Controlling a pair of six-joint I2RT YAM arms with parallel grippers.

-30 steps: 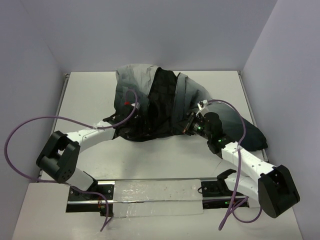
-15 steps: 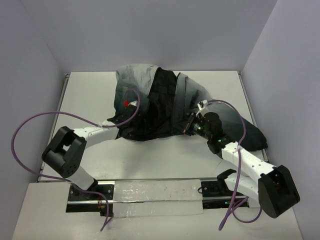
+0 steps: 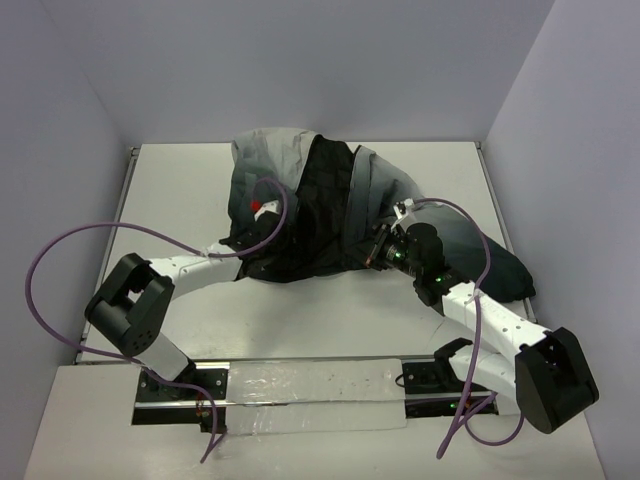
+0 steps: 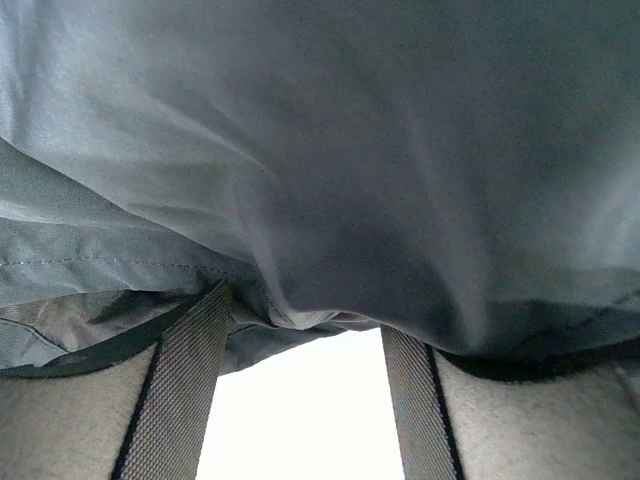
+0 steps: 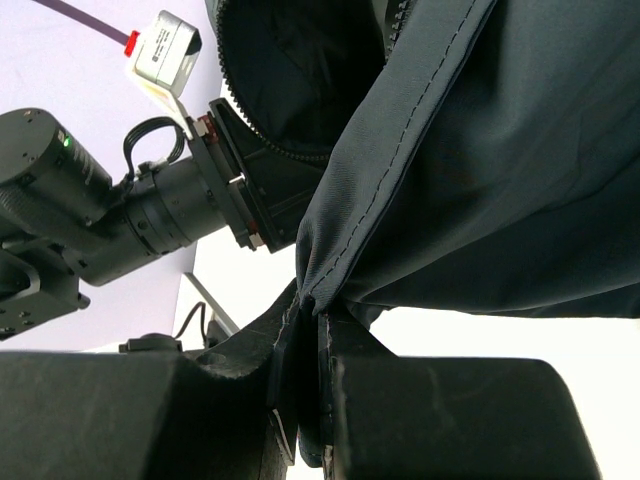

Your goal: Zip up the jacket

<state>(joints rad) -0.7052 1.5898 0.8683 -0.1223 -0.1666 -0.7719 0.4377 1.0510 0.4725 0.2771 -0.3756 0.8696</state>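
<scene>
The white surface (image 3: 330,320) carries the jacket (image 3: 330,205), heaped open toward twelve o'clock with its black lining showing and grey shell falling to either side. The left arm (image 3: 190,268) reaches in at the heap's eight o'clock edge, its jaws standing well apart with grey cloth draped over the fingers (image 4: 180,390) and nothing pinched between them. The right arm (image 3: 470,305) comes in at four o'clock, its jaws nearly closed, nipping a stitched corner of the dark hem near the zipper teeth (image 5: 262,128).
</scene>
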